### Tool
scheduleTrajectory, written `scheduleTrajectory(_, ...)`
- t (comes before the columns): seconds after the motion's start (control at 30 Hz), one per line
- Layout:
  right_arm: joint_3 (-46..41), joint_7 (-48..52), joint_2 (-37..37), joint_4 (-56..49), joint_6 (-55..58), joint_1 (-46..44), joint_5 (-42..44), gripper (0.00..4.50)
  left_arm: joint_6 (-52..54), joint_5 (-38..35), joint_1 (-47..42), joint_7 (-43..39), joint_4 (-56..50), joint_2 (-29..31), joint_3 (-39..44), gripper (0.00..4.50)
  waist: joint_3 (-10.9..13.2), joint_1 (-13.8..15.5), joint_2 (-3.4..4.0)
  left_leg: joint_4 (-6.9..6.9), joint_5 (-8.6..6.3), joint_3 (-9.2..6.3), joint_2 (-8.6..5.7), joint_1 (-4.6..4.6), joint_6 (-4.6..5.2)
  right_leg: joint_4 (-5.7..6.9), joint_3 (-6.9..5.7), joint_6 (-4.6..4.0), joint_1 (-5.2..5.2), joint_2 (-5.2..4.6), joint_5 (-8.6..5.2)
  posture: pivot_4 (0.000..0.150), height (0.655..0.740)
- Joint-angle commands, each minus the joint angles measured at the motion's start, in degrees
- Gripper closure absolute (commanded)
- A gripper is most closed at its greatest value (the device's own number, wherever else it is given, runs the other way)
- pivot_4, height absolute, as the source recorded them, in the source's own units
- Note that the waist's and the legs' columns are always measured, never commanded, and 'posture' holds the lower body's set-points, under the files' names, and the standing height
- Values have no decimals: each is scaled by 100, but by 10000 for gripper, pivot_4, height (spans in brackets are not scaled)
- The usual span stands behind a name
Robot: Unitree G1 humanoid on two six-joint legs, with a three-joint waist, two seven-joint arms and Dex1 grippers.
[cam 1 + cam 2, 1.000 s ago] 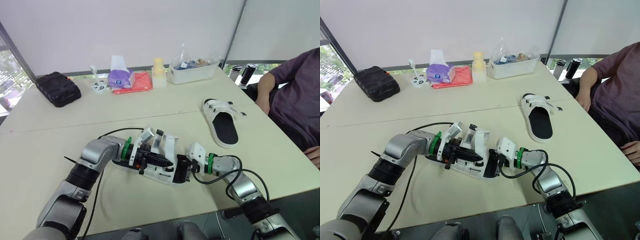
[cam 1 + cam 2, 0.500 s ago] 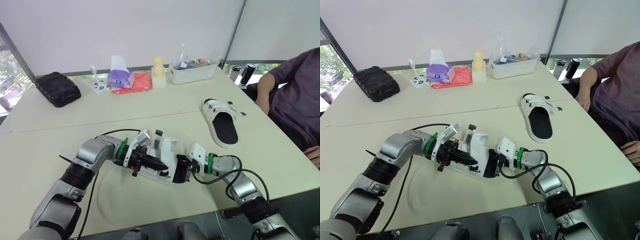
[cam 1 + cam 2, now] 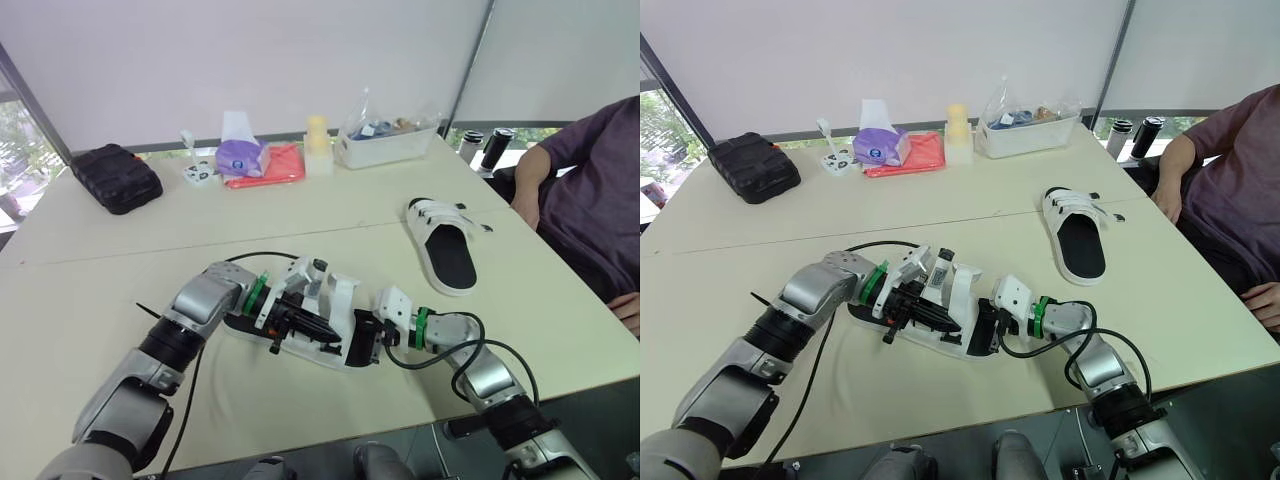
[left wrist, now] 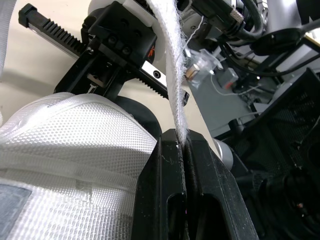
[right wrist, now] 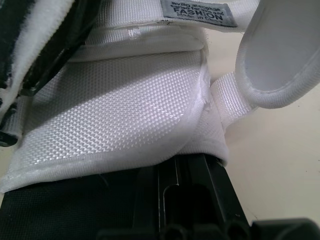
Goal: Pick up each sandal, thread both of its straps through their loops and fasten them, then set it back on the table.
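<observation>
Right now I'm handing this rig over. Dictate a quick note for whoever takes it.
Left pincer: shut on a loose strap of the near sandal.
Right pincer: shut, tucked under that sandal's upper.
Far sandal: flat on the table, to the right, footbed up, away from both pincers.
Done: one strap of the near sandal in hand.
Left: thread and fasten its straps, set it down, then do the far sandal; I cannot tell whether its straps are fastened.
</observation>
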Motion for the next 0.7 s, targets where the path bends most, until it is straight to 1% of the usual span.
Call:
scheduleTrajectory(0.03,246,-100,28,366,247,184,-363,45000,-44,143,94,-190,-145,137,-231,44334,0,-4,0,0,0,0,0,0,0,0,0,0,0,0,0,1500,7400)
scheduleTrajectory(0.27,249,-98,41,416,229,149,-366,45000,-241,264,231,-505,-344,449,-422,44334,0,-40,0,-3,0,0,5,1,0,0,0,-3,-1,4,-2,1500,7400)
scheduleTrajectory(0.37,246,-105,45,426,225,140,-372,45000,-299,246,239,-461,-365,430,-400,44334,0,-84,1,-8,0,-3,6,1,0,0,0,-7,-2,5,-4,1500,7400)
scheduleTrajectory(0.53,244,-127,45,440,225,130,-368,45000,-909,711,169,-59,-137,240,-501,44334,-3,-90,0,-9,0,-6,5,1,0,0,-2,-12,-1,4,-3,1500,7400)
scheduleTrajectory(0.7,243,-139,49,416,241,138,-368,45000,-1266,879,163,-313,-102,292,-583,44334,-16,-87,1,-8,0,-6,4,2,0,0,-2,-9,4,3,-5,1500,7400)
